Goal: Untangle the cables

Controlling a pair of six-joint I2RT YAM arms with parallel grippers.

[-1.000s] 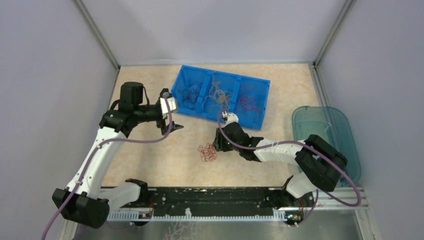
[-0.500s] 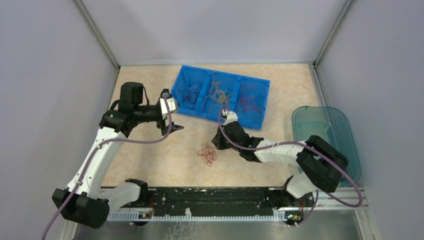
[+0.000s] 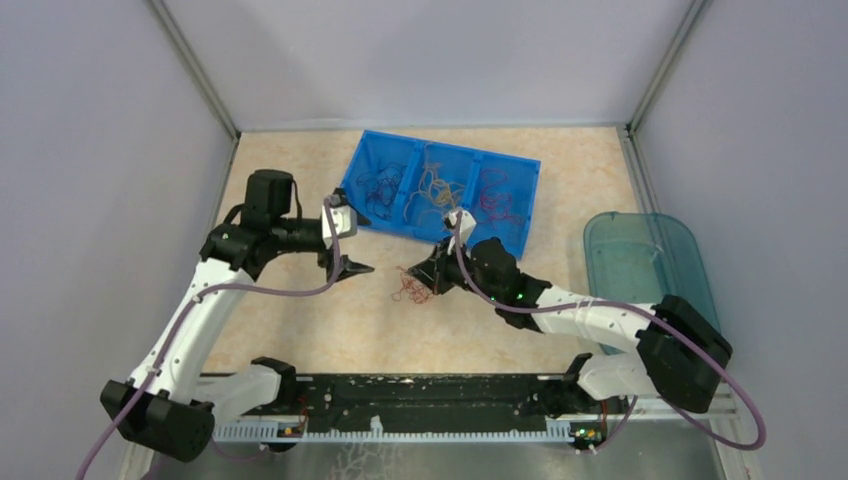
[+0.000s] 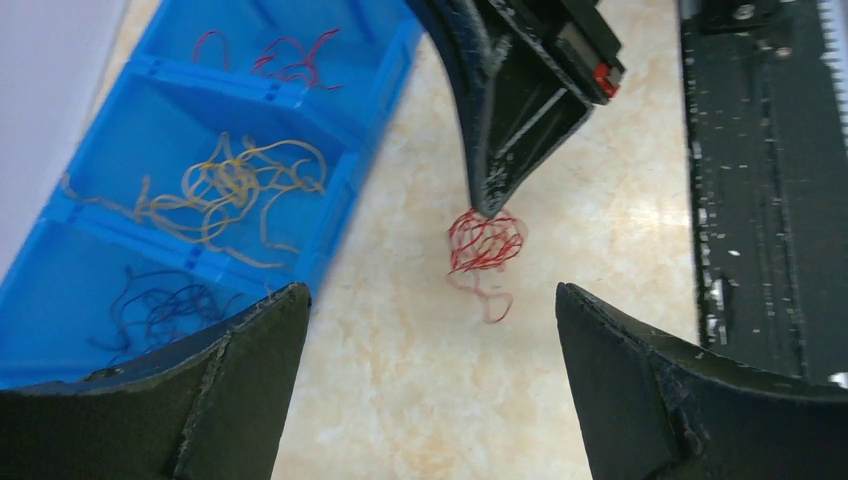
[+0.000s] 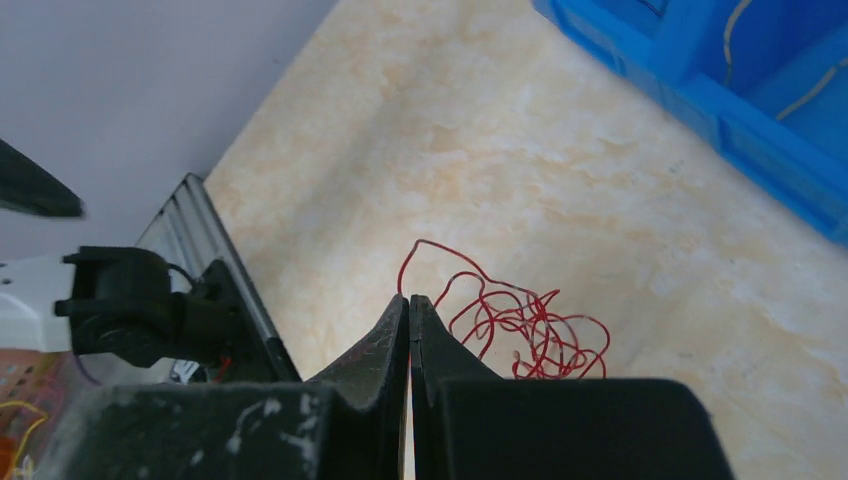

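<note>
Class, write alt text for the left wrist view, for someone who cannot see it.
The right gripper, shut, pinches a tangle of red cables above the table. The open left gripper frames the foreground; a blue bin at left holds red, yellow and dark strands in separate compartments.

Your left arm (image 3: 190,320) and right arm (image 3: 590,318) show white links, black joint housings, a lilac cable (image 3: 270,290); lower-frame fingers (image 5: 250,430) are scuffed black wedges.
</note>
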